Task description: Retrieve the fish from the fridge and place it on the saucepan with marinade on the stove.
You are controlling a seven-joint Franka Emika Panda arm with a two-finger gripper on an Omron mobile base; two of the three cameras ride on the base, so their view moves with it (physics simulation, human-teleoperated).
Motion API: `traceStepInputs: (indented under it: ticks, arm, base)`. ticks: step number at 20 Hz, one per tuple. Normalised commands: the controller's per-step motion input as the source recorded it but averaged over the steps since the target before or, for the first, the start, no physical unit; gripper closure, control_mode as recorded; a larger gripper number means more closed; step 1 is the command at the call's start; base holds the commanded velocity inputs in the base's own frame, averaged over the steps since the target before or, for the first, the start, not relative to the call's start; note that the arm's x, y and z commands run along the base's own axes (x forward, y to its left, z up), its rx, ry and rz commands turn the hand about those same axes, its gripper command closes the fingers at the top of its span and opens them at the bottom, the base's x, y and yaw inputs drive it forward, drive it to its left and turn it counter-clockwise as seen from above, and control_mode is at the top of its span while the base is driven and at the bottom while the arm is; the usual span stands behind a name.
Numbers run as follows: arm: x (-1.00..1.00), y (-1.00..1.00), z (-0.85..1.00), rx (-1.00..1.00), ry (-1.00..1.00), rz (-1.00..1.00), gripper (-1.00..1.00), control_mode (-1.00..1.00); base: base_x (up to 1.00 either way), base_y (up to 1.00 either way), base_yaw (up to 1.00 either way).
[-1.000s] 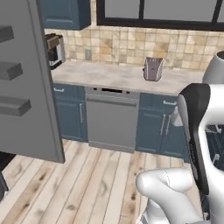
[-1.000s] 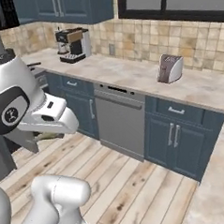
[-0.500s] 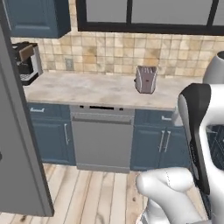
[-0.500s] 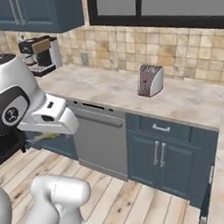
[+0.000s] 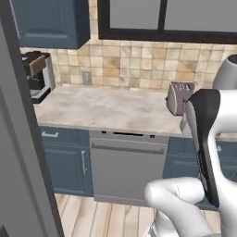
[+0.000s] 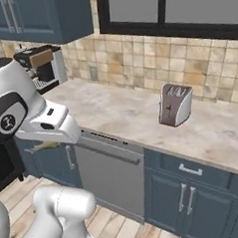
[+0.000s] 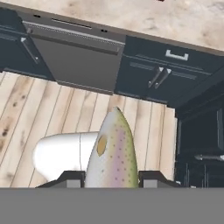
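fish [image 7: 113, 151]: you have it in the gripper [image 7: 112, 178]. in the hand view the two dark fingertips [image 7: 72, 177] sit closed against its flanks, one on each side, and the speckled body runs up and away from them along the gripper's axis, with the wood floor [image 7: 43, 105] well below. the retrieval step therefore reads as done.

what is left, as a judgement: the carry to the stove and the placement in the saucepan on the marinade. none of these is identifiable with confidence here; a dark shape at the right edge of the hand view is too unclear to name.

in the right base view the hand hangs in front of the dishwasher [image 6: 112, 179], and a yellowish sliver under it is probably the fish. the counter [image 6: 135, 112] ahead carries a toaster [image 6: 175, 105] and a coffee machine [image 6: 40, 66]. in the left base view a grey fridge door [image 5: 21, 152] stands at the left edge.

expect the fish to be slippery and long, so keep the grip firm while you travel.
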Motion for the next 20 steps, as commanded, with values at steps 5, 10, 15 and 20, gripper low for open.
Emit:
traceStepInputs:
  ticks: [5,10,15,20]
  arm:
    - [0.00,0.00,0.00,0.00,0.00,0.00,1.00,1.00]
    - [0.00,0.00,0.00,0.00,0.00,0.00,1.00,1.00]
    - [0.00,0.00,0.00,0.00,0.00,0.00,1.00,1.00]
    - [0.00,0.00,0.00,0.00,0.00,0.00,1.00,1.00]
  base:
    - [0.74,0.00,0.35]
    - [0.54,0.00,0.63]
    - [0.46,0.00,0.87]
    - [0.41,0.00,0.92]
